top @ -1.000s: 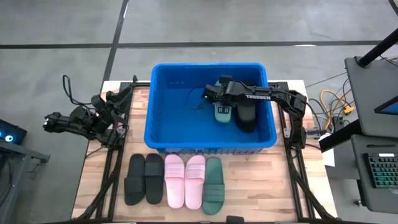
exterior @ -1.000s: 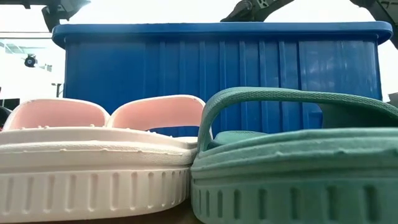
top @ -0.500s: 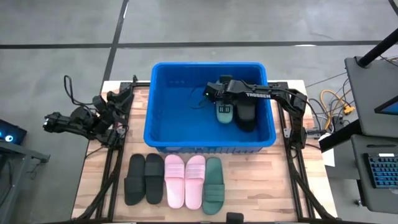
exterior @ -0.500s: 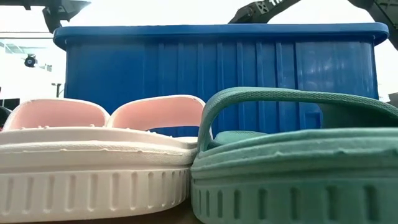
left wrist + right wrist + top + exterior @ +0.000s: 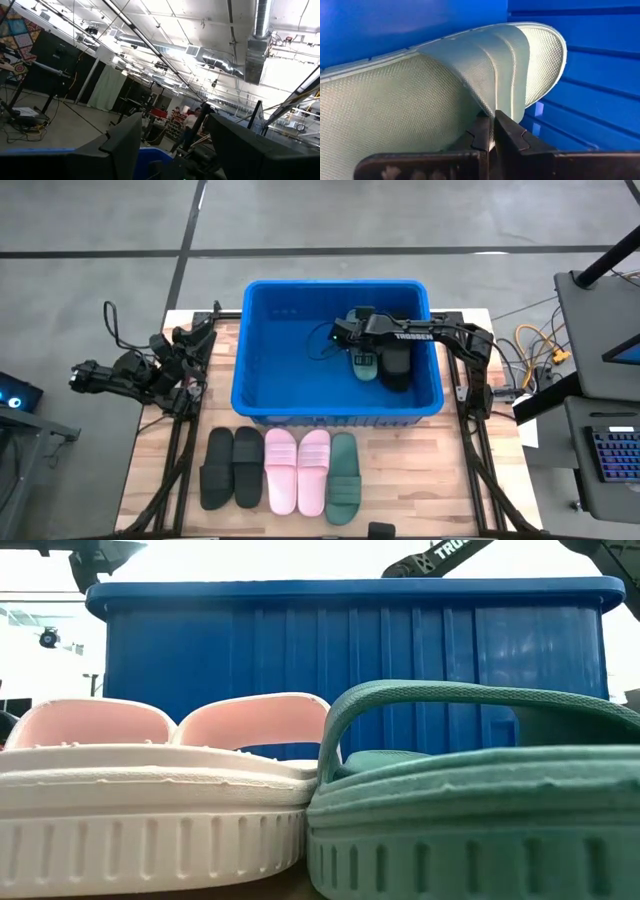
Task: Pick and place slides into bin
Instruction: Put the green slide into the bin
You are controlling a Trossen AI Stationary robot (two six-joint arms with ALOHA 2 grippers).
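The blue bin (image 5: pixel 270 370) stands at the middle of the table. My right gripper (image 5: pixel 350 338) reaches into it and is shut on a pale green slide (image 5: pixel 364 363), whose strap also shows in the right wrist view (image 5: pixel 485 60). A black slide (image 5: pixel 397 366) lies in the bin beside it. Two black slides (image 5: pixel 232 467), two pale pink slides (image 5: pixel 298 470) and one green slide (image 5: pixel 344 477) lie in a row on their soles on the table, on the near side of the bin. My left gripper (image 5: pixel 175 145) is open and empty at the table's left edge. My right gripper pinches the edge of the green slide's ribbed strap (image 5: pixel 492 109) between its two fingers (image 5: pixel 512 135). The slide is inside the bin, beside the black slide. Whether its sole touches the bin's floor cannot be told.
The left arm (image 5: pixel 150 370) rests folded at the table's left edge. The low view shows the pink slides (image 5: pixel 150 790) and the green slide (image 5: pixel 480 810) close up, with the bin's near wall (image 5: pixel 350 660) behind them. Cables and a desk stand off the table's right side.
My right gripper has moved a little down inside the bin, keeping the green slide beside the black slide. It has stayed shut.
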